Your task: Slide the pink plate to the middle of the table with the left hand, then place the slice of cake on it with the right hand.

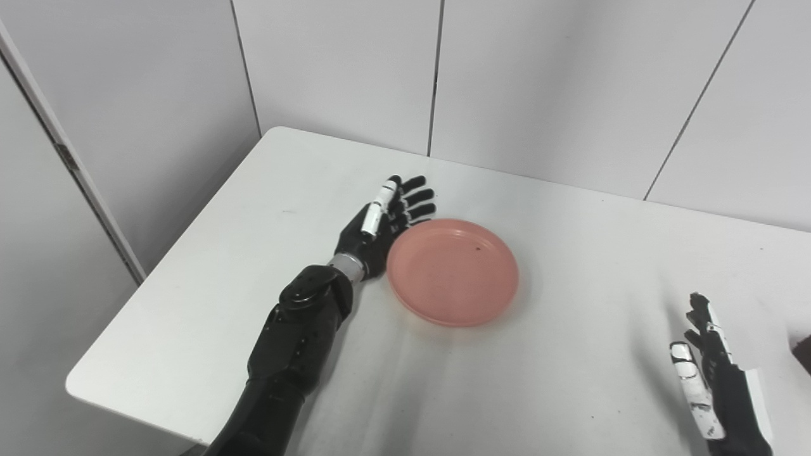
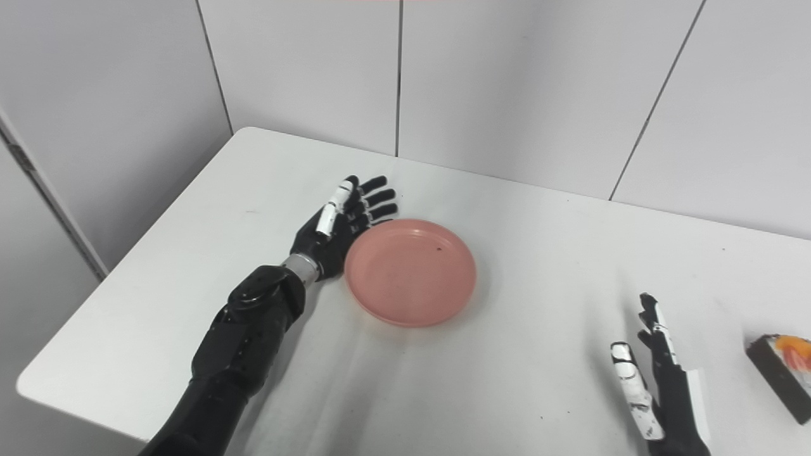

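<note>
- The pink plate (image 2: 410, 272) is round and shallow with a low raised rim, lying flat and right side up on the white table (image 2: 519, 354), left of the middle; it holds no food, only a small dark speck on its inner surface toward the far side
- The slice of cake (image 2: 784, 375) lies on the table at the far right edge of the right eye view, well apart from the plate: a dark block with an orange and white top, partly cut off by the frame
</note>
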